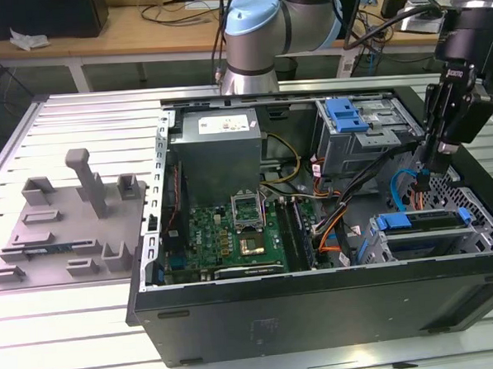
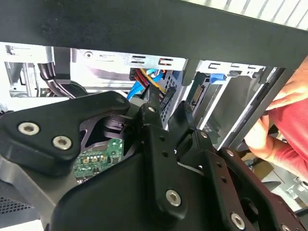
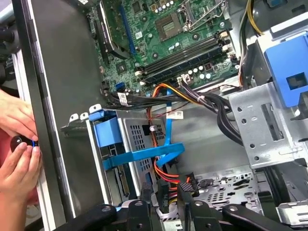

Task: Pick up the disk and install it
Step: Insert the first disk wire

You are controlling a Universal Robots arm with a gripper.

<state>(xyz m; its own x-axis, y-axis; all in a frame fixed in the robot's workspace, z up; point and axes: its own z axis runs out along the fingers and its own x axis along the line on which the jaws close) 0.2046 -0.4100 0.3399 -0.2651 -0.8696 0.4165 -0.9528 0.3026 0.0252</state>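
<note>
Disk (image 1: 422,222) seated in drive cage (image 1: 377,245), just below hand (image 1: 426,177); fingers (image 3: 144,201) slightly apart, holding a black cable plug.

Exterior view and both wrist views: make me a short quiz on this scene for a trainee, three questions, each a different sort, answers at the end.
1. Multiple choice: the gripper hangs over the open computer case, nearest to: A the power supply; B the motherboard; C the drive cage with the blue carrier.
2. True or false: the fingers are clamped on a drive.
3. Fill in: in the first wrist view, the flat cable across the drive cage is coloured ____.

Key: 1 C. 2 False: they hold a black cable plug. 3 blue.
</note>
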